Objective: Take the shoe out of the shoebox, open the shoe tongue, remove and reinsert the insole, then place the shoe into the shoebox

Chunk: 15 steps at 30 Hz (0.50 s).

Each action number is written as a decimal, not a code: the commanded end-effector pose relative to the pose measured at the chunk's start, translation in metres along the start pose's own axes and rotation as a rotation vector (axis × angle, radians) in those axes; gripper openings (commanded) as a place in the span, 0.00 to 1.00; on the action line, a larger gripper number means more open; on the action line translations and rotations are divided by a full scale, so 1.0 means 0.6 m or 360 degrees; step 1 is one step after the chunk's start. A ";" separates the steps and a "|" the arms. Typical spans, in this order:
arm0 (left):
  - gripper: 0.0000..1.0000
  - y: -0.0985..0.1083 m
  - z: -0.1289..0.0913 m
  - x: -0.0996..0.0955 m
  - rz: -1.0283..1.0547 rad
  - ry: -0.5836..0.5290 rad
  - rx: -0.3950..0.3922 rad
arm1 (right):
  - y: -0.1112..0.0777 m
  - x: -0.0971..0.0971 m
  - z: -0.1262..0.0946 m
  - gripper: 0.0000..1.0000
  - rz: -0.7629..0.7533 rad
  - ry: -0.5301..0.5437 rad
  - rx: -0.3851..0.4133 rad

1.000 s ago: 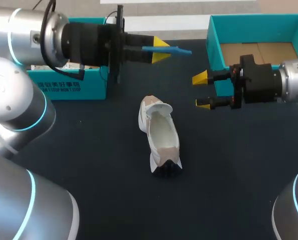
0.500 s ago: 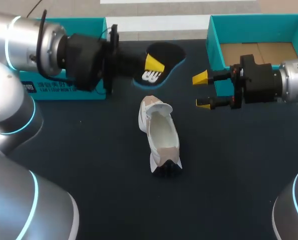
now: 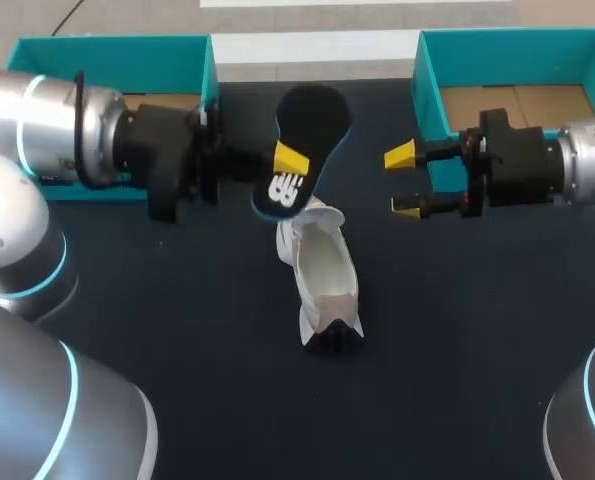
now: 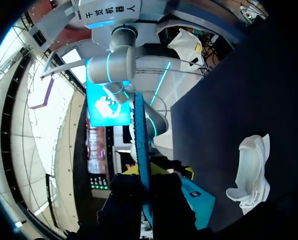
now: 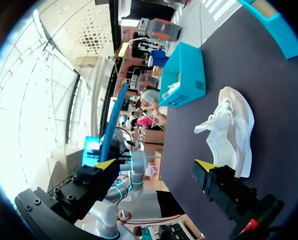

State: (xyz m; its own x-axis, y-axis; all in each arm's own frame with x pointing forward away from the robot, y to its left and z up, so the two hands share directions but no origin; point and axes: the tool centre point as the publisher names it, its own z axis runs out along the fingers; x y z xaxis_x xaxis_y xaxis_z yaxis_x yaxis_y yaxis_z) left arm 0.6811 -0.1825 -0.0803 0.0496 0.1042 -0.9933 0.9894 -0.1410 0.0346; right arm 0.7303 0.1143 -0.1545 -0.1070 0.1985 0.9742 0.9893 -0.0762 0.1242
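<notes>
Left gripper: closed on the insole, one finger on each face near the printed end; in the left wrist view the insole runs edge-on straight out between the fingers of this gripper as a thin blue line. The insole is black with a blue rim and is held tilted, its longer part extending ahead of the fingertips. The shoe lies on the dark table just below and ahead of the left gripper, opening upward, tongue folded back at the end nearest the insole; whether the insole's lower end touches the tongue cannot be determined. Right gripper: fingers spread wide, nothing between them, apart from the shoe and level with its tongue end. In the right wrist view the shoe lies ahead of this gripper, and the insole stands beyond one fingertip. The teal shoebox sits directly behind the right gripper; a second teal box sits behind the left arm
</notes>
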 end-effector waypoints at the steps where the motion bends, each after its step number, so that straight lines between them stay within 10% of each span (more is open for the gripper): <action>1: 0.00 -0.022 -0.002 0.042 0.0065 -0.0096 -0.0075 | -0.009 0.002 -0.003 1.00 0.0007 0.0077 -0.0083; 15: 0.00 -0.012 0.029 0.095 0.0165 -0.0235 -0.0186 | 0.003 0.036 0.038 1.00 0.0073 0.0132 -0.0027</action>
State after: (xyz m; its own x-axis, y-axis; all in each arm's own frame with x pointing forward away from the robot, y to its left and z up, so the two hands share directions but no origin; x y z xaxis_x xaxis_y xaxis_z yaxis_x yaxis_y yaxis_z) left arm 0.6757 -0.1841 -0.1342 0.1380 -0.0283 -0.9900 0.9888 -0.0541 0.1393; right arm 0.7232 0.1320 -0.1382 -0.0749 0.1006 0.9921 0.9898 -0.1136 0.0862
